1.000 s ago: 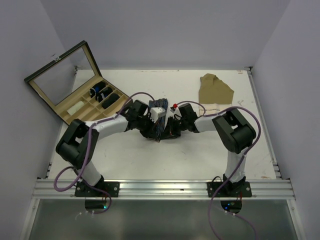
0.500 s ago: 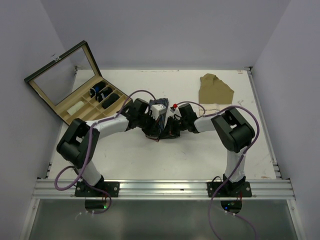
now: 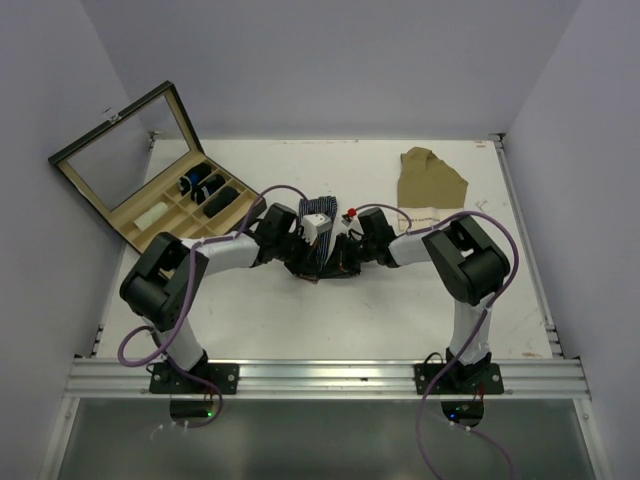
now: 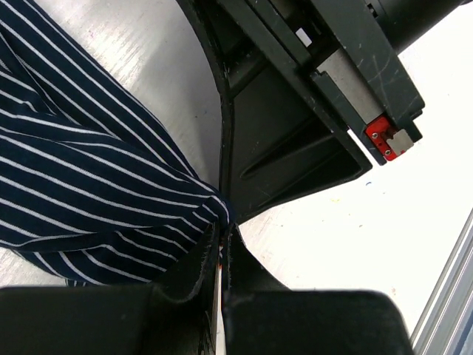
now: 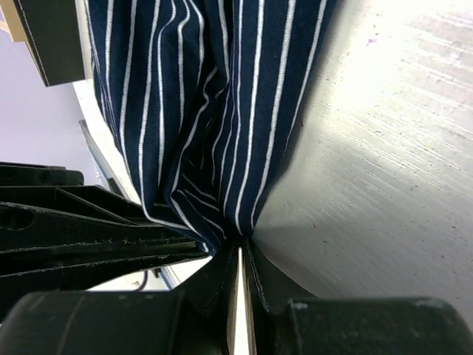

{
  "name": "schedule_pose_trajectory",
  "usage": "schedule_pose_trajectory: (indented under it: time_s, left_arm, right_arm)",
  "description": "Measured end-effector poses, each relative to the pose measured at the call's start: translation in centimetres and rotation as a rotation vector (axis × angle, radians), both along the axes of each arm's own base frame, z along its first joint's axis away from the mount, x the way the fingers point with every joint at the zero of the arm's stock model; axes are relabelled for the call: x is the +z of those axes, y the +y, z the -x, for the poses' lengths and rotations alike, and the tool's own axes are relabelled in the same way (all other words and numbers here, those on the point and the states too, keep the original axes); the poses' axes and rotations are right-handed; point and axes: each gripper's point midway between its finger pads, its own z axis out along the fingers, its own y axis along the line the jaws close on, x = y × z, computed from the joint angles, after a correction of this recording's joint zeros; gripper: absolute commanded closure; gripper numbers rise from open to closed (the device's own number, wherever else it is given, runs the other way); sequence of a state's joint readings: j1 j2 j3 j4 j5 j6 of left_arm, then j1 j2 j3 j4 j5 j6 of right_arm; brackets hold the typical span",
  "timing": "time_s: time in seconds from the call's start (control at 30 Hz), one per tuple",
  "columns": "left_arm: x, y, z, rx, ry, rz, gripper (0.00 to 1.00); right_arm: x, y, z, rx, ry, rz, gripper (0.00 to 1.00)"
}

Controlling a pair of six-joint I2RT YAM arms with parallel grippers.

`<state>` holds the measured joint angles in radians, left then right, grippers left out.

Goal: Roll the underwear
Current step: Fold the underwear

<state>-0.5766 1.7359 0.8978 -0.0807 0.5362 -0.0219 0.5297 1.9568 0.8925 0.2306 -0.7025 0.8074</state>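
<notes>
The underwear (image 3: 322, 243), navy with thin white stripes, lies bunched at the table's middle between both wrists. My left gripper (image 3: 303, 258) is shut on its edge. In the left wrist view the striped cloth (image 4: 89, 170) runs into the pinched fingertips (image 4: 224, 231), with the right arm's dark body (image 4: 295, 111) just behind. My right gripper (image 3: 340, 256) is shut on the same near end, close beside the left. In the right wrist view the folds of the underwear (image 5: 214, 111) gather into the closed tips (image 5: 240, 248), and the left gripper's fingers (image 5: 74, 237) lie close on the left.
An open wooden box (image 3: 150, 215) with a glass lid stands at the back left, with dark rolled items (image 3: 200, 185) in its compartments. A tan cloth (image 3: 430, 178) lies at the back right. The table's metal rail (image 3: 330, 375) runs along the near edge.
The left arm's forearm and wrist have shifted slightly right, towards the underwear. Both grips hold and the cloth has hardly moved.
</notes>
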Motion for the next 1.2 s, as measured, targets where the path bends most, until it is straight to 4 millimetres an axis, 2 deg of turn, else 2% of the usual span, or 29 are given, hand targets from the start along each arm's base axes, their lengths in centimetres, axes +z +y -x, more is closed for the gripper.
schedule_pose_trajectory:
  time_s: [0.1, 0.17, 0.23, 0.3, 0.37, 0.5, 0.6, 0.7, 0.8, 0.9, 1.03, 1.2]
  left_arm:
    - [0.0, 0.0, 0.1, -0.005, -0.002, 0.003, 1.00]
    - [-0.1, 0.0, 0.1, -0.010, -0.004, 0.001, 1.00]
    - [-0.2, 0.2, 0.2, -0.016, -0.005, -0.005, 1.00]
    - [-0.3, 0.2, 0.3, -0.027, -0.008, -0.009, 1.00]
    - [-0.4, 0.3, 0.5, -0.036, -0.010, -0.012, 1.00]
    - [-0.5, 0.4, 0.5, -0.054, -0.019, -0.019, 1.00]
    - [-0.5, 0.6, 0.7, -0.069, -0.023, -0.030, 1.00]
    - [-0.5, 0.8, 0.9, -0.086, -0.027, -0.042, 1.00]
    - [-0.5, 1.2, 1.1, -0.101, -0.029, -0.060, 1.00]
    - [-0.5, 1.4, 1.1, -0.114, -0.032, -0.078, 1.00]
    - [-0.5, 1.6, 1.1, -0.126, -0.036, -0.089, 1.00]
    - [-0.5, 1.6, 1.1, -0.134, -0.041, -0.092, 1.00]
  right_arm:
    - [0.0, 0.0, 0.0, 0.006, -0.004, 0.002, 0.83]
    - [0.2, -0.2, 0.0, 0.016, -0.009, 0.006, 0.73]
    - [0.6, -1.0, -0.4, 0.018, -0.030, 0.020, 0.65]
    - [1.2, -2.2, -1.4, 0.004, -0.059, 0.043, 0.63]
    - [2.3, -3.7, -3.5, -0.032, -0.095, 0.067, 0.60]
    - [4.9, -5.3, -8.2, -0.098, -0.193, 0.085, 0.57]
    - [6.9, -5.1, -10.8, -0.127, -0.257, 0.089, 0.55]
    - [8.0, -4.3, -13.1, -0.142, -0.297, 0.086, 0.55]
    - [7.5, -3.5, -15.3, -0.158, -0.301, 0.092, 0.53]
    - [5.4, -3.3, -16.3, -0.177, -0.243, 0.128, 0.50]
    - [2.6, -4.0, -15.6, -0.196, -0.143, 0.192, 0.44]
    - [2.1, -4.4, -15.0, -0.203, -0.109, 0.219, 0.50]
